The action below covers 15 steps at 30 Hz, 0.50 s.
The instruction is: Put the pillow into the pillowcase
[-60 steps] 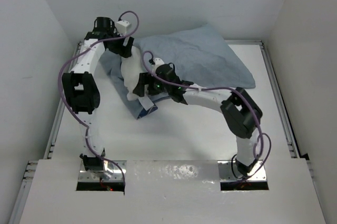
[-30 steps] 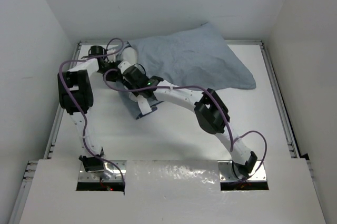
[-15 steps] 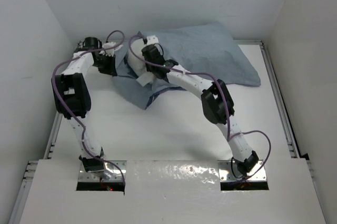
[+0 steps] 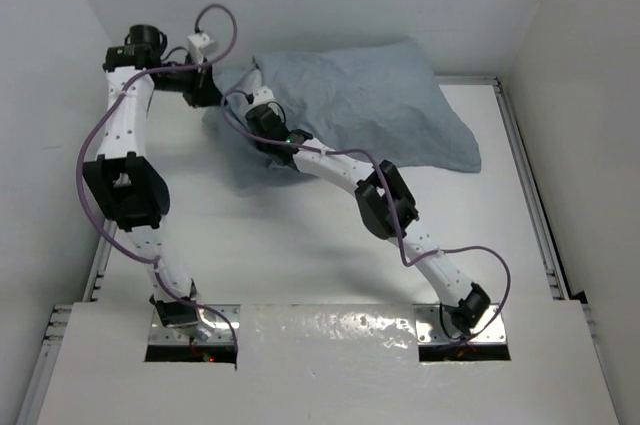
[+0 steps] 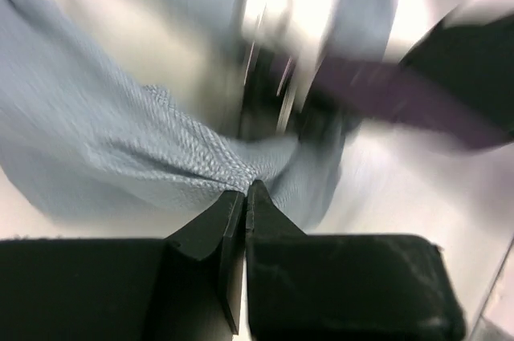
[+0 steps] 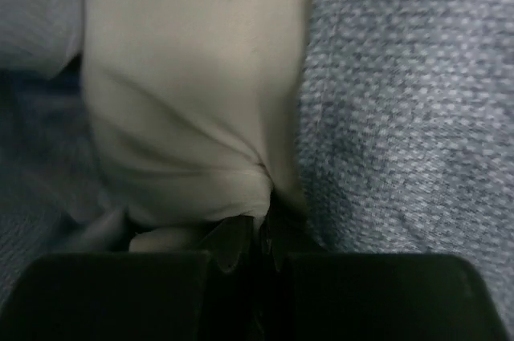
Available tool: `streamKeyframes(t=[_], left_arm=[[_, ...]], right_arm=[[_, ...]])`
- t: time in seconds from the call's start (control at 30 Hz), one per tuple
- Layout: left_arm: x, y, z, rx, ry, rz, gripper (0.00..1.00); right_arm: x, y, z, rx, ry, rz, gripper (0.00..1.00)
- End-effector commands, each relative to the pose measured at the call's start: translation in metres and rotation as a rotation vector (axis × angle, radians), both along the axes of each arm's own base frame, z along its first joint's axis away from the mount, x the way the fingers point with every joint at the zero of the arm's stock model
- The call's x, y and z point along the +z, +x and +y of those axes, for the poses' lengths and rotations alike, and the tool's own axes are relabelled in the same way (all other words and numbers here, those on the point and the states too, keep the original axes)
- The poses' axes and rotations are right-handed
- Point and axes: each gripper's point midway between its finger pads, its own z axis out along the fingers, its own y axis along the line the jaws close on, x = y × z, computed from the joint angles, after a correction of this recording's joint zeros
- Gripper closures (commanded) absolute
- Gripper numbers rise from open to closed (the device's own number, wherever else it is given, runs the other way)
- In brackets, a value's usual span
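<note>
Overhead, the pillowcase lies as a plump grey-blue mound at the far side of the white bench. The left end effector is at the mound's far left corner, and the cloth bunches directly ahead of its tips. In the left wrist view its two black fingers are pressed flat together, clenched on a gathered fold of the blue weave. That fold fans out away from the tips and to their left. This view is blurred, and a purple cable crosses beyond the tips to their right.

The right end effector sits just right of the left one, pushed in at the same left end of the pillowcase, with blue cloth folded around it. In the right wrist view its fingers are closed on a pinch of white fabric of the pillow, which rises straight ahead of the tips. Blue pillowcase cloth touches the pillow on both sides, close against the right of the end effector and in shadow to its left. From above hardly any white shows, so the pillow is almost wholly within the pillowcase.
</note>
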Motion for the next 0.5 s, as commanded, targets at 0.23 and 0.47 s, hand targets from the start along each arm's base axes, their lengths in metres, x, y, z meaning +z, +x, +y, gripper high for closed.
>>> streamKeyframes(t=[0.23,0.47], left_arm=[[0.052,0.024,-0.019,0.079,-0.185,-0.098,1.0],[0.022,0.036,-0.001,0.175,-0.094,-0.046,1.0]], right_arm=[[0.047,-0.052,0.06,0.383,0.25,0.047,0.89],[0.196,-0.062,0.038,0.454,0.424,-0.189,0.52]])
